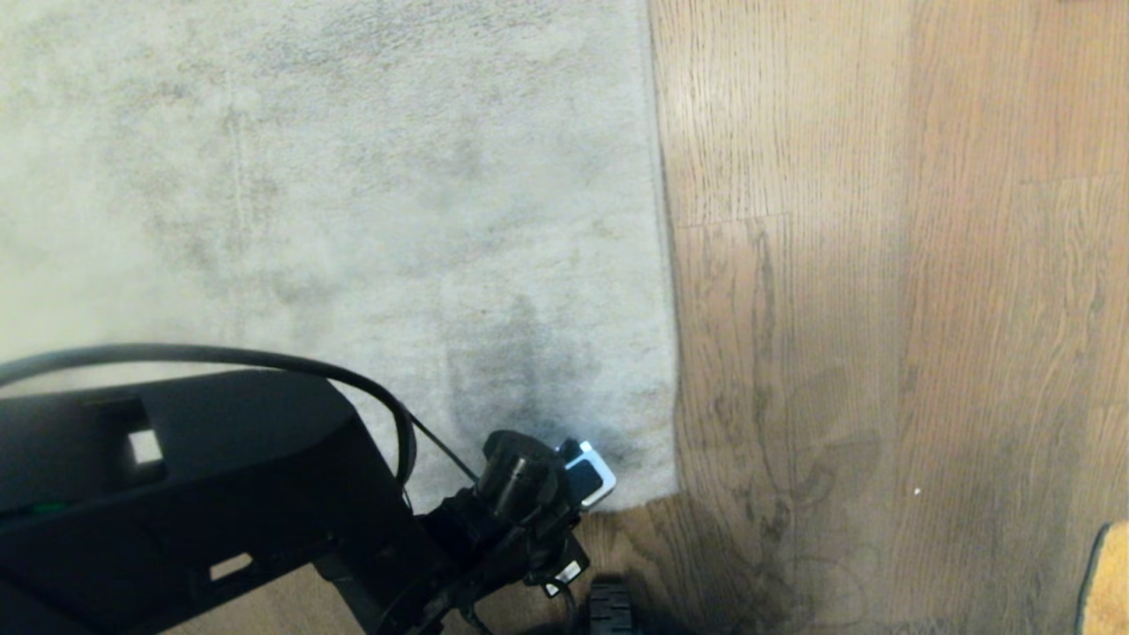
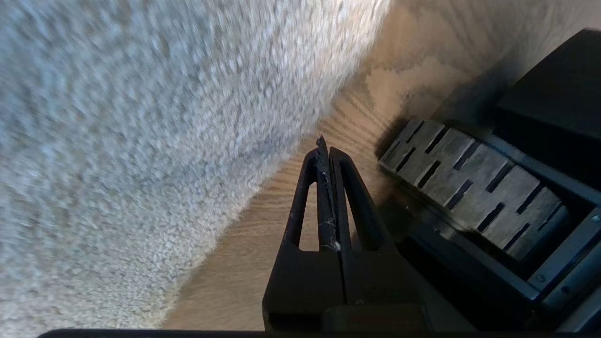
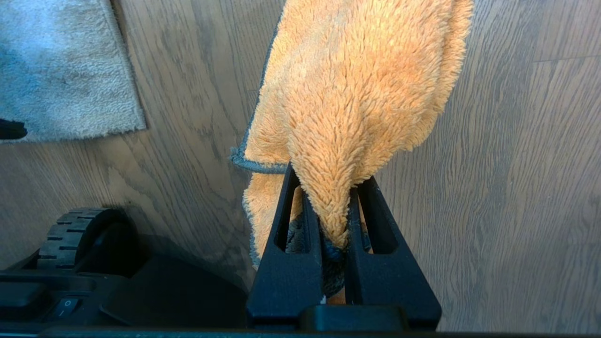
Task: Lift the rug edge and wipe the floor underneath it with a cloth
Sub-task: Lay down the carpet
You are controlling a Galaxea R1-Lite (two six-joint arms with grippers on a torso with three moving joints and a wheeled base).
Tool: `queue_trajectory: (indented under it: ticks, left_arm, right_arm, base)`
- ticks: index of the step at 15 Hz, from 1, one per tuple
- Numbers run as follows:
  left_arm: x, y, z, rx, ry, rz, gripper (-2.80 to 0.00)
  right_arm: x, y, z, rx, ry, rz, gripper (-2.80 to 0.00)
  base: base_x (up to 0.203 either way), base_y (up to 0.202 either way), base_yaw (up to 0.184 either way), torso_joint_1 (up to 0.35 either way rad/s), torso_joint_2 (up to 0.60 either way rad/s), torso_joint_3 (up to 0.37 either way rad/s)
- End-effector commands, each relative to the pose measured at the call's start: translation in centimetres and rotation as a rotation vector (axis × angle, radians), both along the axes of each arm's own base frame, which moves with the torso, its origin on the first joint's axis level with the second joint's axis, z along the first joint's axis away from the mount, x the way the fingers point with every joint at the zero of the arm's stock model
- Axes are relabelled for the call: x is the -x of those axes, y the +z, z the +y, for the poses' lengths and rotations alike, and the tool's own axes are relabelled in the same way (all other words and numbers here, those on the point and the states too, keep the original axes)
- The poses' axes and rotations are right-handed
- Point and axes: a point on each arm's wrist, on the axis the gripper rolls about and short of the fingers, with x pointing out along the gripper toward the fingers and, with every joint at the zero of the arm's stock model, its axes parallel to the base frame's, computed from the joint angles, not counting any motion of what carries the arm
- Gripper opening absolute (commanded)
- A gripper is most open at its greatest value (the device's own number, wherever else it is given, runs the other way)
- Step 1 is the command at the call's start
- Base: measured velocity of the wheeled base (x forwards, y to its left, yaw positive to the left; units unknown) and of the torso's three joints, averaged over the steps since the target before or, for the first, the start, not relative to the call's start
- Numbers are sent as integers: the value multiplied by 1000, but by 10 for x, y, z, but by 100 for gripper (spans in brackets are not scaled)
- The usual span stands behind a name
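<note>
the rug edge lies flat on the floor, its corner near my base. my left gripper, fingers pressed together and empty, hovers just beside that corner. my right gripper pinches the cloth above bare planks. i see no readable writing.

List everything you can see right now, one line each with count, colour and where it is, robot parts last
rug: one, pale grey-beige, flat on the floor, filling the left of the head view
rug edge: one, thin straight border, lying flat where rug meets floor
floor: one, brown wood-grain planks, right of and in front of the rug
cloth: one, fuzzy orange with a grey trim, hanging from the right gripper above the floor
left gripper: one, black, shut and empty, over the floor beside the rug's near border
right gripper: one, black, shut on the cloth
base wheel: one seen, dark grey with slots, on the floor by the left gripper
</note>
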Motion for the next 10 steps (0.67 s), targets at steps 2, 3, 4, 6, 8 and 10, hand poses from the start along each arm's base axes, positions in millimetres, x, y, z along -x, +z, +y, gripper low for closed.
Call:
queue_trajectory:
  ticks: [2, 3, 4, 6, 8, 10]
  left_arm:
    - [-2, -1, 0, 2, 4, -3, -280]
    - [-3, 4, -1, 14, 5, -14, -280]
    - [-3, 10, -1, 26, 6, -25, -280]
    - [-2, 27, 0, 54, 8, -53, -280]
    - [2, 49, 4, 87, 9, -87, -280]
    - [9, 73, 11, 109, 8, -111, -280]
  right_arm:
    - [0, 0, 0, 1, 0, 1, -280]
    - [0, 0, 0, 1, 2, 1, -280]
    - [0, 0, 0, 1, 1, 1, -280]
    - [0, 0, 0, 1, 1, 1, -280]
    - [0, 0, 0, 1, 1, 1, -280]
    - [0, 0, 0, 1, 0, 1, -280]
  base:
    - [0, 0, 0, 0, 0, 0]
    - [0, 0, 0, 0, 0, 0]
    - [0, 0, 0, 0, 0, 0]
    - [0, 0, 0, 0, 0, 0]
    - [0, 0, 0, 0, 0, 0]
    - [0, 0, 0, 0, 0, 0]
